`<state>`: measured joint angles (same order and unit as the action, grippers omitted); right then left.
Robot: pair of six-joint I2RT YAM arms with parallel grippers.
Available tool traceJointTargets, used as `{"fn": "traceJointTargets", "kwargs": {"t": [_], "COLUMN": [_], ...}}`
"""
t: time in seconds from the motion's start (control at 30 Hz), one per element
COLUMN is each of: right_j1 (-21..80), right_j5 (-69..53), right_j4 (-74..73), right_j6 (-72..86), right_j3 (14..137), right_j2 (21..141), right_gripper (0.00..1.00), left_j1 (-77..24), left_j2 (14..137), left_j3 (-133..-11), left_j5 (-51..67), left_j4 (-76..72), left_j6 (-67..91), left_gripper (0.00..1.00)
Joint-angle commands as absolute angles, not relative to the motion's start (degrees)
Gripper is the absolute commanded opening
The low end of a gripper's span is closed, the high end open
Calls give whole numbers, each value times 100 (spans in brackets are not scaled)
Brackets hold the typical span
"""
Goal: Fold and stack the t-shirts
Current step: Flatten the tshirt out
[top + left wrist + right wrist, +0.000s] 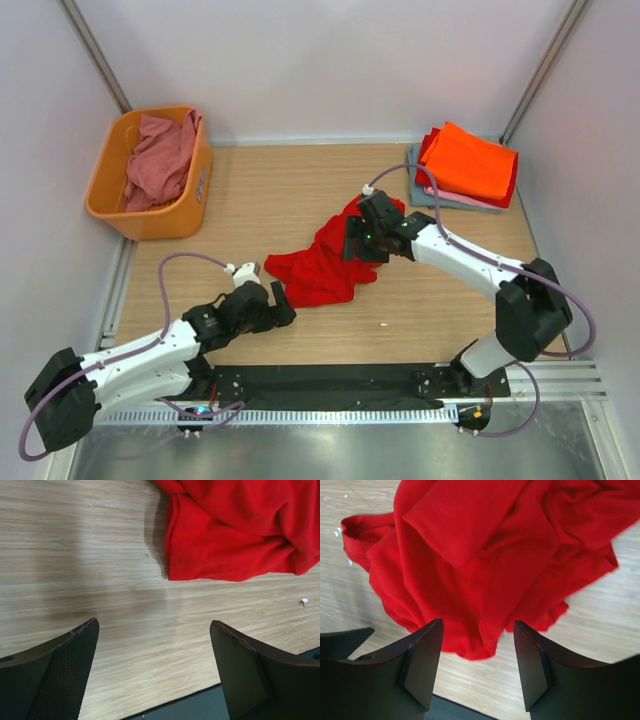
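Left gripper sits low at the near left, jaws wide open and empty, bare wooden table under it, with the near-left hem of the big red t-shirt just beyond the fingertips and not touched. Far left, the orange basket holds a dusty rose shirt (crumpled, not folded). The red t-shirt lies bunched mid-table in a diagonal heap, with layers overlapping and the sleeves hard to pick out. Right gripper hovers over its far-right part, jaws open, nothing pinched; can't tell whether the pads brush the cloth. Far right is the folded stack, an orange shirt on top, with red, pink and grey-blue edges showing beneath. Risks: the right jaws closing here likely catch several folds at once, so the shirt lifts as a lump instead of spreading. The left gripper, short of the hem, may close on wood. If only one side is held, a pull drags the whole heap. A pull toward the far right could bump the stack, which is near.
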<state>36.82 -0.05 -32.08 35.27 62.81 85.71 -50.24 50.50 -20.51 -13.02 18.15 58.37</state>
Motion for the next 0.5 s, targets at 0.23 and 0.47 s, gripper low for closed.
{"fn": "traceJointTargets", "kwargs": {"t": [0.23,0.47], "right_j1": [3700,3700], "right_j5": [-378,-404], "right_j4": [-1899,-1670], "right_j6": [3674,3762], "right_j3": [6873,6935], "right_j2": [9720,10020], "right_gripper": [63,53], "left_j1": [-5036,-5036], "left_j2": [4070,4016], "left_j3": [-950,-817], "left_j5": [-1626,-1608], "left_j4": [976,861], "left_j6": [6153,6135], "left_gripper": [92,92]}}
